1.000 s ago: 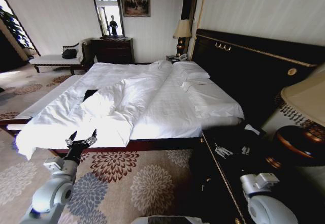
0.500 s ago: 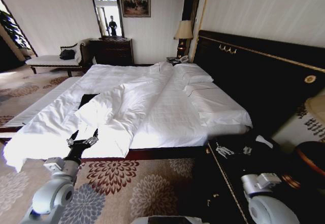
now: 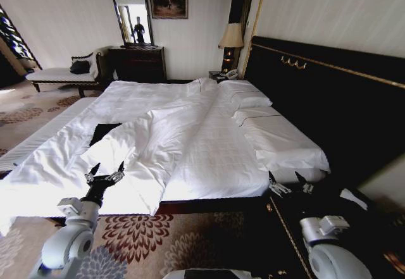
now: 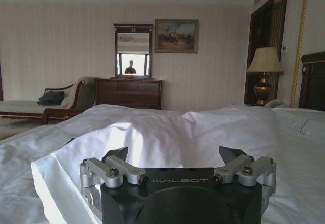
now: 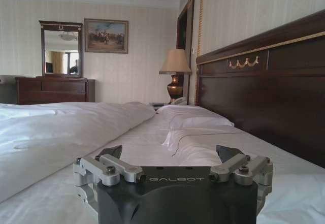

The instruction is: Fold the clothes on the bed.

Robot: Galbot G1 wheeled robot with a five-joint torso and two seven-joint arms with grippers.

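Head view: approach step — black T-shirt (image 3: 103, 131) half under duvet (image 3: 158, 140) on bed (image 3: 278, 143), left claw (image 3: 105, 173) and right claw (image 3: 290, 184) short of it; wrist views: both agape, empty — next, reach the shirt.

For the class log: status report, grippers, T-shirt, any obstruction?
Left gripper open, over duvet edge. Right gripper open, by bed corner. Black T-shirt mostly under the bunched duvet, untouched.
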